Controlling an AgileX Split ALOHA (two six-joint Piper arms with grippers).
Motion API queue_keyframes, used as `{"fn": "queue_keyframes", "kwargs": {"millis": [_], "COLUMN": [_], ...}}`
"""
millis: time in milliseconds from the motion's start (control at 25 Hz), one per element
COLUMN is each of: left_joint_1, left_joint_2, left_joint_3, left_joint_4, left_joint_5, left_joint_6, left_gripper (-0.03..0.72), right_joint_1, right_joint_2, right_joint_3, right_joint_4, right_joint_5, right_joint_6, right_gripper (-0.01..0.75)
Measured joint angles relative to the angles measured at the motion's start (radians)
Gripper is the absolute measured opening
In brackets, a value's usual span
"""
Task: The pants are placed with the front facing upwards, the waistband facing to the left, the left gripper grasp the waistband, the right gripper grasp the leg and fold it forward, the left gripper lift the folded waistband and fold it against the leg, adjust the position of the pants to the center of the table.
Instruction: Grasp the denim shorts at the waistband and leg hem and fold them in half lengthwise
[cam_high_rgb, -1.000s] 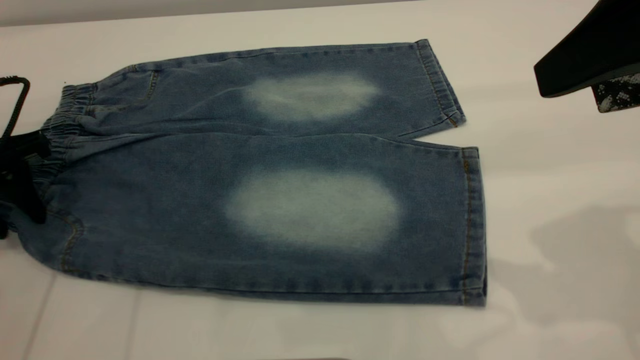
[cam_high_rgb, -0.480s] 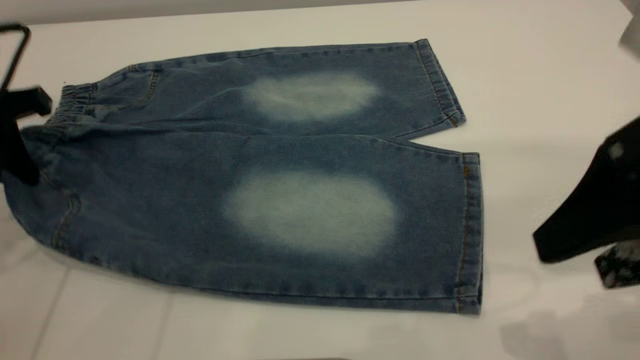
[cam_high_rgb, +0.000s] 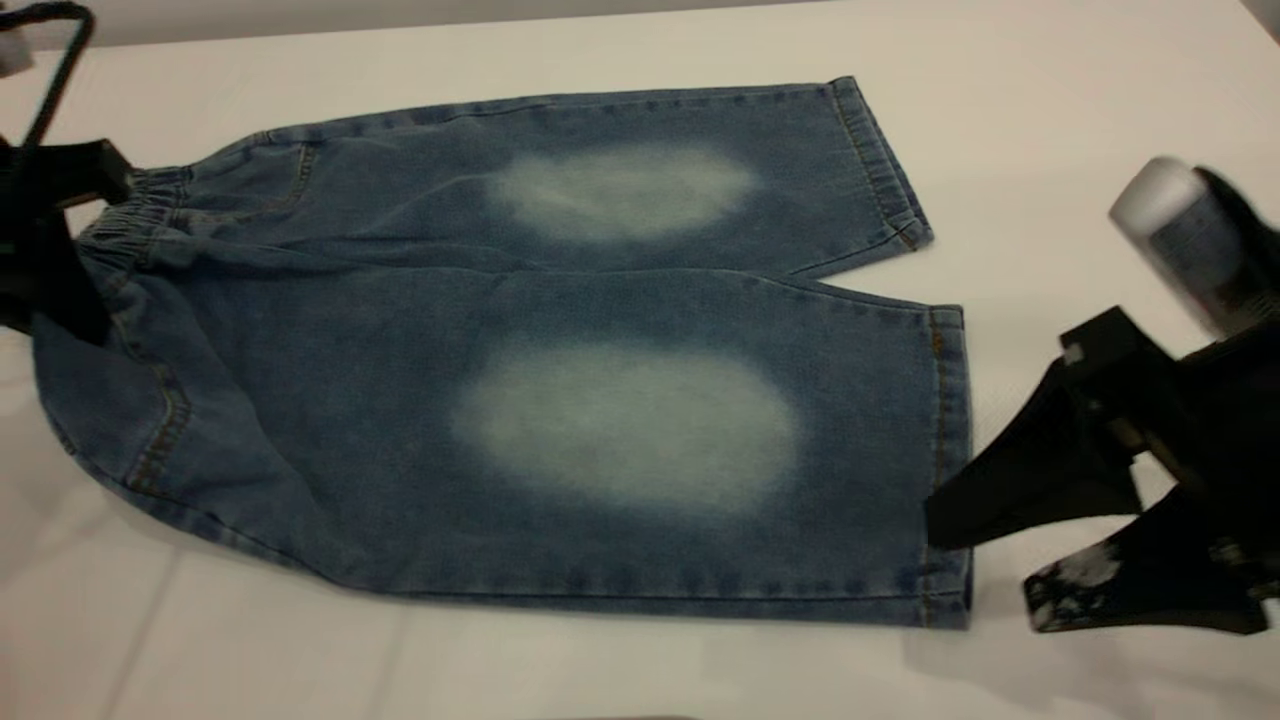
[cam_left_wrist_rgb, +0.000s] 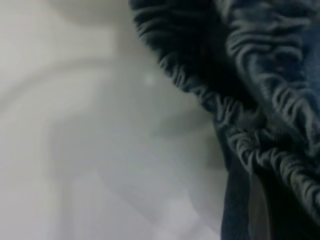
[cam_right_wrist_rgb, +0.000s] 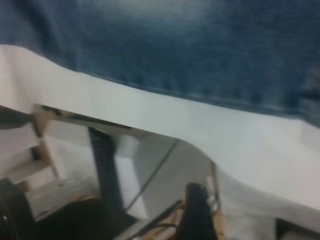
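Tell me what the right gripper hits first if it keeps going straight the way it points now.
Most likely the near leg hem of the pants: the right gripper is open, pointing left, upper finger tip at that hem. Its height above the table is unclear.

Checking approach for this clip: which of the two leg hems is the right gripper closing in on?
The near leg's hem: the open right gripper has its upper finger at that edge, while the far leg's hem lies well clear.

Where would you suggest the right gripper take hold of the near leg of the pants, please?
Probably at the stitched hem of the near leg, coming in from the table's right, where the right gripper already sits, jaws open. That edge lies flat and free on the table, while the left gripper is at the waistband.
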Motion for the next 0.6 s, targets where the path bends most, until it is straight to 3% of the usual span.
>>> {"fn": "queue_keyframes", "kwargs": {"millis": [200,600], "left_joint_1": [-0.042,-0.045], "left_joint_2": [-0.001,-0.001], "left_joint_3": [0.0,0.0], "left_joint_4": [0.0,-0.026], "left_joint_5": [-0.003,-0.003], "left_joint_6": [-0.001,-0.001], "left_gripper": [0.052,0.052], "right_joint_1": [0.0,0.0], "right_joint_2": [0.109,0.186], "right_joint_3": [-0.002,-0.084], "right_joint_4": [0.039,0.041], "right_joint_5": [0.01,-0.036], "right_joint_6": [-0.064,-0.082], "right_gripper": [0.484,0.484]}}
